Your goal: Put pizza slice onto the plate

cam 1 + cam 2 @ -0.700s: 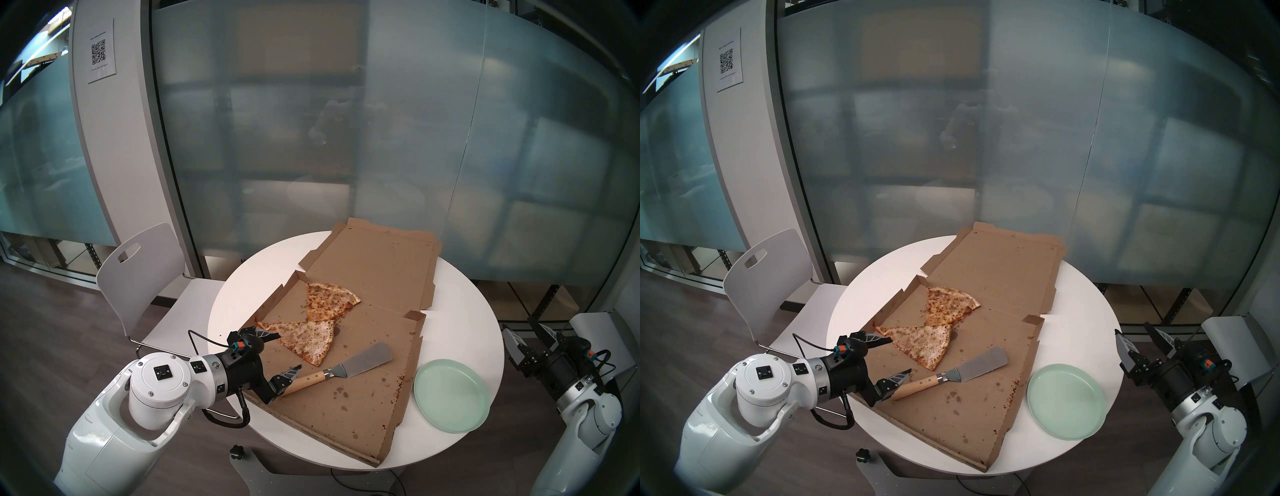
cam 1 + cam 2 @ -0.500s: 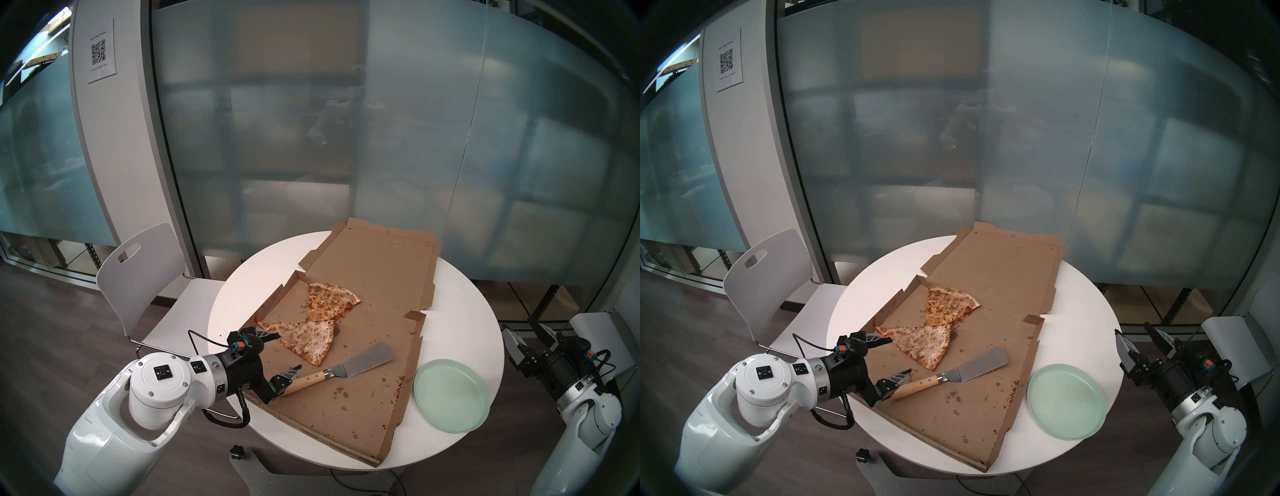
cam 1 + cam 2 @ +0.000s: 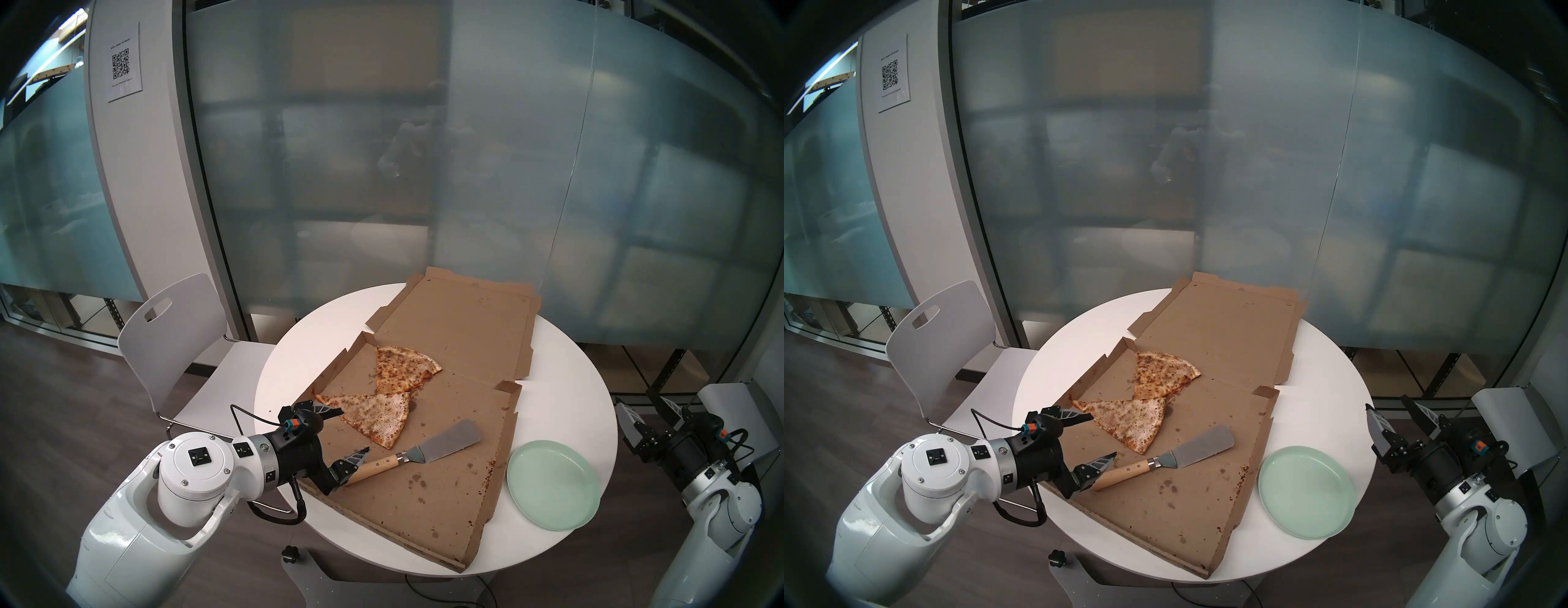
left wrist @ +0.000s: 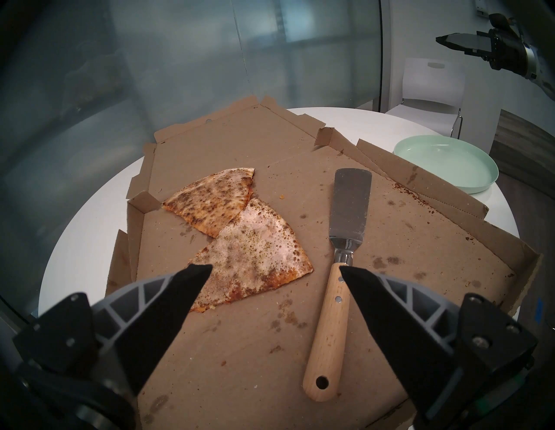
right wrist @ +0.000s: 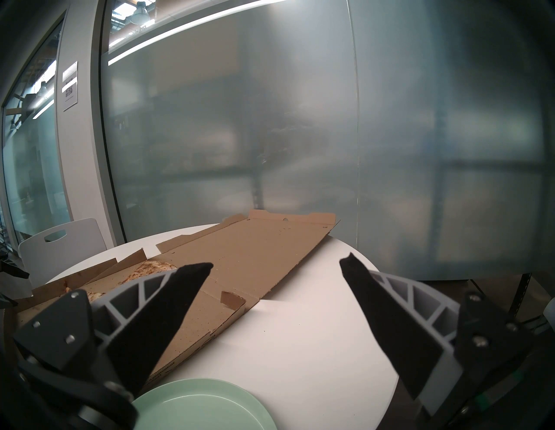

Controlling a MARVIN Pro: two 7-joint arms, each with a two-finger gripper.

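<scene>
The pizza slice (image 3: pixel 375 414), long, pale and speckled, lies flat in the left half of the open pizza box (image 3: pixel 424 501); it also shows in the left wrist view (image 4: pixel 258 258). The mint-green plate (image 3: pixel 553 484) sits on the table right of the box and holds nothing. My left gripper (image 3: pixel 355 429) is open and empty at the box's left edge, its fingers spread from the slice's near side to a spatula's handle. My right gripper (image 3: pixel 632 395) is open and empty, off the table's right edge, above and behind the plate (image 5: pixel 204 405).
A wood-handled metal spatula (image 3: pixel 445 441) lies in the box between the slice and the plate. A shorter, more orange-brown wedge (image 3: pixel 403 369) touches the slice's far corner. The box's lid (image 3: pixel 458 322) lies flat behind. The white round table (image 3: pixel 564 382) has a white chair (image 3: pixel 169 331) at its left.
</scene>
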